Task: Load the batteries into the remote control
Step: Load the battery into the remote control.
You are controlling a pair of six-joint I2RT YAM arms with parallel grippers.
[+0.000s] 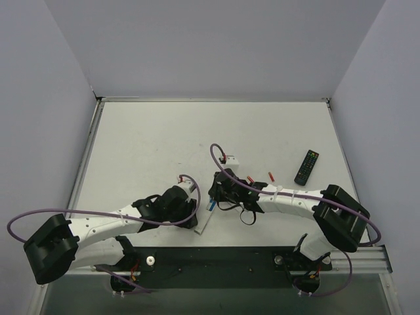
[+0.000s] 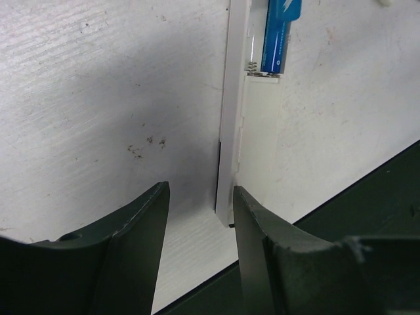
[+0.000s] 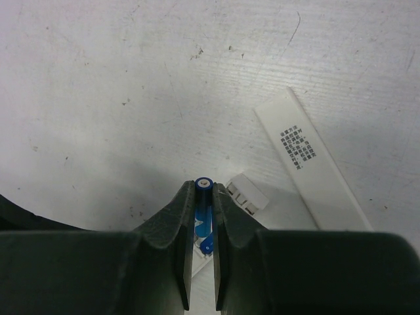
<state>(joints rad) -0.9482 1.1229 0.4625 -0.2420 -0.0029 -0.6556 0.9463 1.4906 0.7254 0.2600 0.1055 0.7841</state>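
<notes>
Looking down from above, we see the white counter (image 1: 144,138) carrying everything, with the left arm (image 1: 98,226) and the right arm (image 1: 295,200) both reaching in toward its near middle.

We find the remote control (image 2: 231,118) lying flat between the two arms, close to the near edge of the counter, with its battery compartment uncovered. The black remote (image 1: 306,167) lies well apart from it, out to the right. From the right wrist we also see a slim white strip with printed text (image 3: 315,164) lying flat just beside the remote's end.

We see the left end effector (image 2: 200,197) with its fingers apart, straddling the near end of the remote control. That end sits against one finger, with a clear gap to the other. The right end effector (image 3: 204,197) is clamped on a blue battery (image 3: 204,205), held over the far end of the remote control with its metal tip showing between the fingertips.

From the left wrist we see a battery in the compartment (image 2: 279,36), lying lengthwise beside a bare spring. We cannot tell whether it is the clamped one.

Small red cylinders (image 1: 270,176) lie scattered on the counter beyond the right arm.
</notes>
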